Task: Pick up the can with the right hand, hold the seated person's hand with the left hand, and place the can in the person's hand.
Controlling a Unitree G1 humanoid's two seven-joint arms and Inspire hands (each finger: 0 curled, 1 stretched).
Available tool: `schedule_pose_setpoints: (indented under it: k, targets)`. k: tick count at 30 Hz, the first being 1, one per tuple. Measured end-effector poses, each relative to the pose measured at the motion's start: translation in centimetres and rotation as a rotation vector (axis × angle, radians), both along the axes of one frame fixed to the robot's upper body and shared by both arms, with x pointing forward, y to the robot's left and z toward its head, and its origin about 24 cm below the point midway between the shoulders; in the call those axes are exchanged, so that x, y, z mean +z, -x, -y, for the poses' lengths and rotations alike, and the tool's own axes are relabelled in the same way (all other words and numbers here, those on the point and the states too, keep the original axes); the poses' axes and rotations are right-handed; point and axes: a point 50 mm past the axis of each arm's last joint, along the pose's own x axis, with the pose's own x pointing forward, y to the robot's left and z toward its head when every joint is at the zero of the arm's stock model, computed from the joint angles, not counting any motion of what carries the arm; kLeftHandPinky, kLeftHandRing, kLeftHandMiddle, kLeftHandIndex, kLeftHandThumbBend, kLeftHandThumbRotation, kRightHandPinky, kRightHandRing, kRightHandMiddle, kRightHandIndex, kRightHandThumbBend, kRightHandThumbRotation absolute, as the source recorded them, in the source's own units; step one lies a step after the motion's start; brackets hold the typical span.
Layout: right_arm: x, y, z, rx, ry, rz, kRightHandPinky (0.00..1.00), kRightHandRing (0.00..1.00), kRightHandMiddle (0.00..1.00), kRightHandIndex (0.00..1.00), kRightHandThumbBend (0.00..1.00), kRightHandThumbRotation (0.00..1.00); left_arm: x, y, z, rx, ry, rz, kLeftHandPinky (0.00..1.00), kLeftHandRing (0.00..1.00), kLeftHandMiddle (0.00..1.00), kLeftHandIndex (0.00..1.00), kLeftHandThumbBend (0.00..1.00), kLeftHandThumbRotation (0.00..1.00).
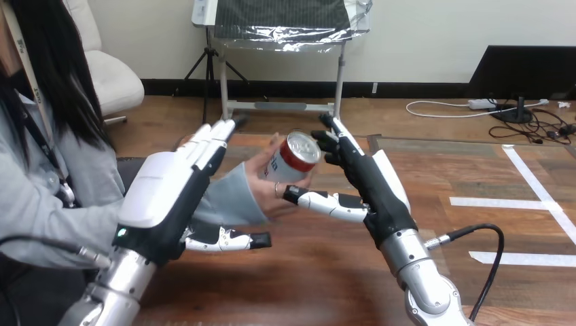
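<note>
Can: red and white with a silver top, tilted so the top faces up and to the right. It lies in the person's hand, up off the table, about mid-view between the two robot hands.

Person's hand: reaches in from the left, palm up, with its fingers wrapped round the lower part of the can.

Right hand: stands upright just right of the can, dark palm turned towards it. Its fingers point upward, nearly straight and only slightly bent at the tips, close against the can's right side. From here I cannot tell whether they touch it. Its thumb sticks out leftward, straight, just under the person's fingers. The hand is slack and spread, not clamped on anything.

Left hand: raised, white back towards me, in front of the person's sleeve. Its fingers are straight and point up and to the right. Its thumb is held out flat below the sleeve, not wrapped round it. The hand is spread. Any contact between palm and wrist is hidden behind the hand.

Arms: the silver forearms rise from the bottom edge, the left at the left and the right at the right.
</note>
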Motion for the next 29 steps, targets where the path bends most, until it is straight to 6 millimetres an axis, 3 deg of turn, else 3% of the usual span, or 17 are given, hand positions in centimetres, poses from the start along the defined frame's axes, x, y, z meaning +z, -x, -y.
schedule_pose_setpoints:
  k: [15, 29]
  targets:
    - [0.7, 0.7, 0.5, 0.011, -0.086, 0.093, 0.99, 0.96, 0.94, 0.98, 1.00, 0.50, 0.3, 1.4, -0.4, -0.029, 0.219, 0.157, 0.85, 0.95, 0.99, 0.99, 1.00, 0.64]
    - [2.0, 1.1, 1.0, 0.044, -0.157, 0.215, 1.00, 0.97, 0.96, 0.97, 1.00, 0.52, 0.8, 2.4, -0.2, -0.089, 0.386, 0.254, 0.88, 0.99, 1.00, 1.00, 1.00, 0.72]
